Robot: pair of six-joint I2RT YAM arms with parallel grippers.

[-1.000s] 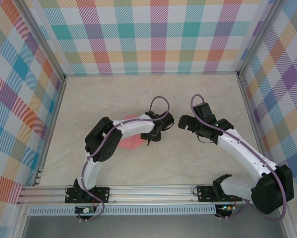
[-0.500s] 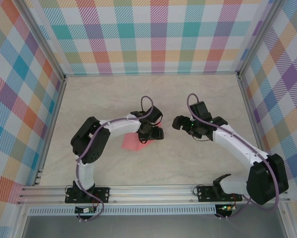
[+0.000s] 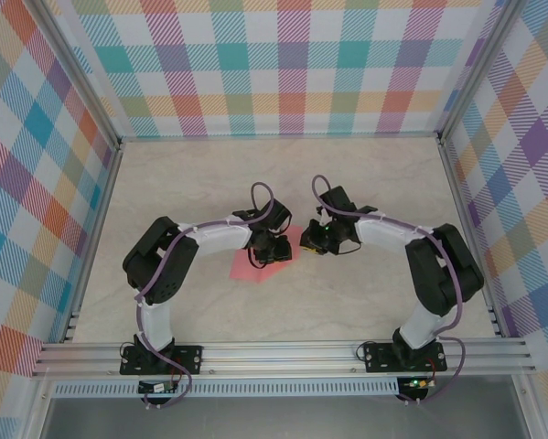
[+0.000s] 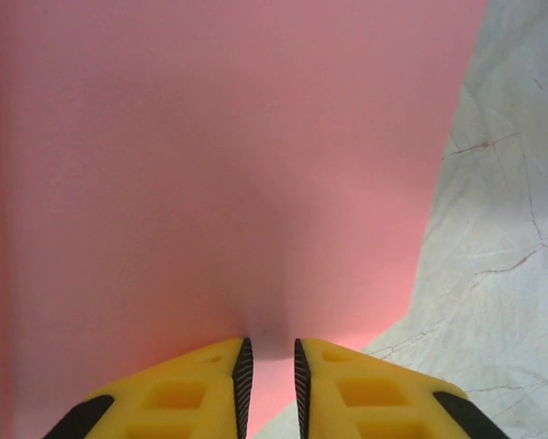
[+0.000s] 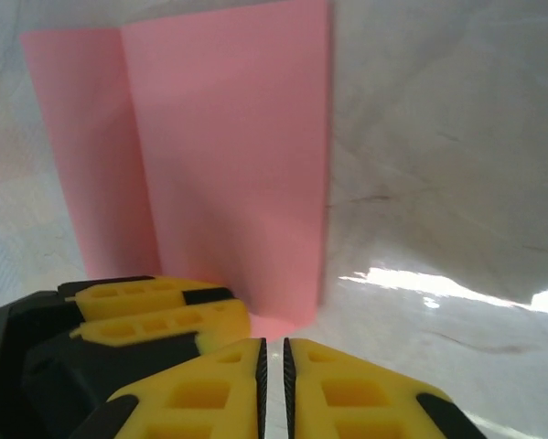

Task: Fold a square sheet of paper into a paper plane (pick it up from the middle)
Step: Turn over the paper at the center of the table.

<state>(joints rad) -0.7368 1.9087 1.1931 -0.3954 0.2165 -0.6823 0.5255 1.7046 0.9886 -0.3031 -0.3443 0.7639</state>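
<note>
Left wrist view: the square sheet of paper is pinched at its edge by the left gripper with the right gripper just beside, not holding it.

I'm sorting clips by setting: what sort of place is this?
Likely a lab test cell for robot work: a marble-look tabletop boxed in by plaid-printed walls on an aluminium frame, with a left arm and right arm bolted at its near edge.

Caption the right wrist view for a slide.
Right gripper, jaws nearly together, at the bottom edge of the creased pink sheet, left gripper alongside.
</note>
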